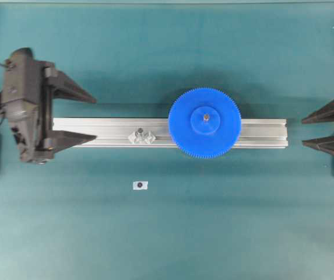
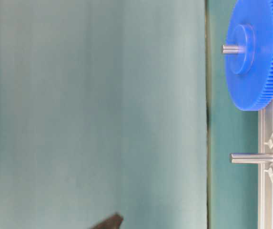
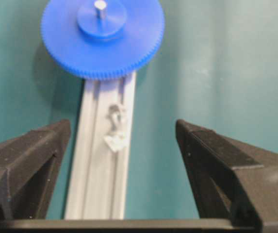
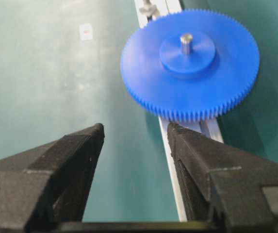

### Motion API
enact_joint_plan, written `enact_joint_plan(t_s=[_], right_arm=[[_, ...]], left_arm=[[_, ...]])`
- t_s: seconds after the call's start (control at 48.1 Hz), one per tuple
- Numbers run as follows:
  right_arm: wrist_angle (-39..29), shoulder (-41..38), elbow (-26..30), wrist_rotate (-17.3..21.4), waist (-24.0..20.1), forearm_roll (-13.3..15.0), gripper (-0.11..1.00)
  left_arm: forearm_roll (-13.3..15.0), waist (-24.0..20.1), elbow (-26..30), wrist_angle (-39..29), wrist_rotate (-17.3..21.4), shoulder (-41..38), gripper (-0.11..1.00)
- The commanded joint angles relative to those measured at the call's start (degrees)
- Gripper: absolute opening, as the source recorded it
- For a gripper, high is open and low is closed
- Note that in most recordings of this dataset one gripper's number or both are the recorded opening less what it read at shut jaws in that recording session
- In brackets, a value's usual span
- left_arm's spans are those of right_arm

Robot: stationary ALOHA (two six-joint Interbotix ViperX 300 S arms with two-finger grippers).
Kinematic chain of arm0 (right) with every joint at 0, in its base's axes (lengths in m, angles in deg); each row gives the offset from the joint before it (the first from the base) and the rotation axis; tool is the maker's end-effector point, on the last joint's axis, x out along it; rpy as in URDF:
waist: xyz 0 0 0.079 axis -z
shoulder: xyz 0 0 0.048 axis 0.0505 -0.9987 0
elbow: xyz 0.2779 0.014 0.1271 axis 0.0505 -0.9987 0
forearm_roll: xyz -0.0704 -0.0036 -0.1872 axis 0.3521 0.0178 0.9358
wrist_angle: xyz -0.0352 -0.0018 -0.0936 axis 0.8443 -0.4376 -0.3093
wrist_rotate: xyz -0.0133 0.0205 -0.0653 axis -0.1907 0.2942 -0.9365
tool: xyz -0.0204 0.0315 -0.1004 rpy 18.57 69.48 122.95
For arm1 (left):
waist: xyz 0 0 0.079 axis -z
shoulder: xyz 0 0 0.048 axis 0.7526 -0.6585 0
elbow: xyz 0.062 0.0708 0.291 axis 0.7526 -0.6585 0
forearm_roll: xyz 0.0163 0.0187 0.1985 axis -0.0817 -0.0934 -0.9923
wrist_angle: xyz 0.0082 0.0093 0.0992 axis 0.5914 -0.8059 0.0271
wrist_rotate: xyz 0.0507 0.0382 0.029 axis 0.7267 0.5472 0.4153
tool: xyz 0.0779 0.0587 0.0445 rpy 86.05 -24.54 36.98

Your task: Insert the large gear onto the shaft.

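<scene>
Blue gear (image 1: 204, 122) sits on the shaft (image 1: 205, 117), on the rail (image 1: 260, 133). Left gripper (image 1: 91, 117) and right gripper (image 1: 305, 130) gape, empty, at its ends.

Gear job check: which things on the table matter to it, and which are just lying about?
Job things:
- large gear, already seated on its shaft
- rail carrying it

Lying about:
- second pin in a clear mount on the rail, bare
- small white tag on the mat
</scene>
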Motion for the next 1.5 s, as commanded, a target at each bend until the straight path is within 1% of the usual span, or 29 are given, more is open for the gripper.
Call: enact_joint_plan(t_s=[0.0, 0.291, 0.603, 0.873, 1.289, 1.476], right_arm=[[-1.2, 0.1, 0.6, 0.6, 0.1, -0.1, 0.66], [-1.8, 1.2, 0.4, 0.6, 0.1, 0.0, 0.66], [-2.0, 1.1, -0.1, 0.6, 0.1, 0.0, 0.66], [-2.1, 1.1, -0.7, 0.8, 0.1, -0.1, 0.66], [-1.6, 1.2, -1.4, 0.8, 0.2, 0.0, 0.66], [-0.7, 1.2, -1.4, 0.8, 0.3, 0.0, 0.66]], left_arm=[[-0.2, 0.8, -0.4, 0.6, 0.0, 1.6, 0.87], [-0.1, 1.1, -2.1, 0.6, 0.3, 5.7, 0.87], [-0.1, 1.1, -4.9, 0.1, 0.0, 12.5, 0.87], [-0.2, 1.1, -5.7, -1.0, 0.2, 15.0, 0.87], [-0.1, 1.1, -9.2, -1.0, 0.1, 24.3, 0.87], [-0.1, 1.1, -10.8, -1.0, 0.0, 24.9, 0.87]])
